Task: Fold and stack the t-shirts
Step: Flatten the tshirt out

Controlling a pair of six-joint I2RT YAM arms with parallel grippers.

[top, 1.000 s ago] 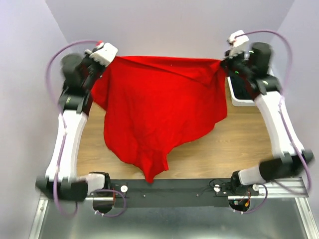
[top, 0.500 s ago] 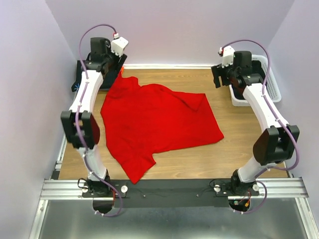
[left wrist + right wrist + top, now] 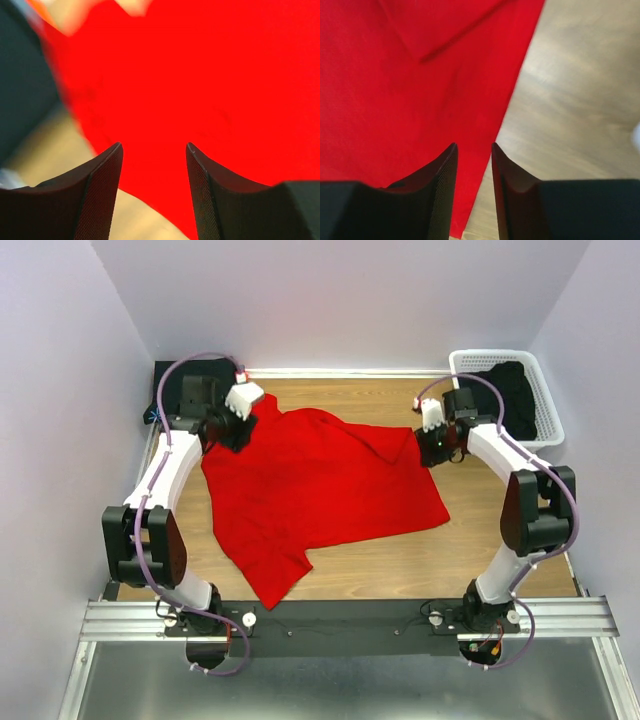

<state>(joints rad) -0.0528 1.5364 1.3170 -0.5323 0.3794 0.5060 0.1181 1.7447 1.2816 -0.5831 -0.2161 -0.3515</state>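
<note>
Seen from above, a wooden table (image 3: 480, 530) sits between pale walls, with two white robot arms reaching in from its near edge.

In the far left corner a dark heap (image 3: 172, 373) lies behind the left arm. It may be folded black cloth, but the arm covers much of it. The left gripper (image 3: 235, 433) hovers over the far left corner of the red t-shirt (image 3: 320, 490). In the left wrist view, the left gripper (image 3: 154, 147) has its fingers spread well apart with nothing between them, only red cloth (image 3: 210, 75) below.

The red t-shirt lies spread open and rumpled across the middle of the table. One part trails toward the near edge, and a fold runs along its far right side.

The right gripper (image 3: 432, 448) sits at the shirt's far right corner. In the right wrist view, the right gripper (image 3: 472, 146) shows only a narrow gap between its fingers. It grips nothing, and the shirt's edge (image 3: 395, 90) and bare wood show below.

At the far right a white lattice basket (image 3: 500, 356) holds black t-shirts (image 3: 512, 390), apart from the red one.
</note>
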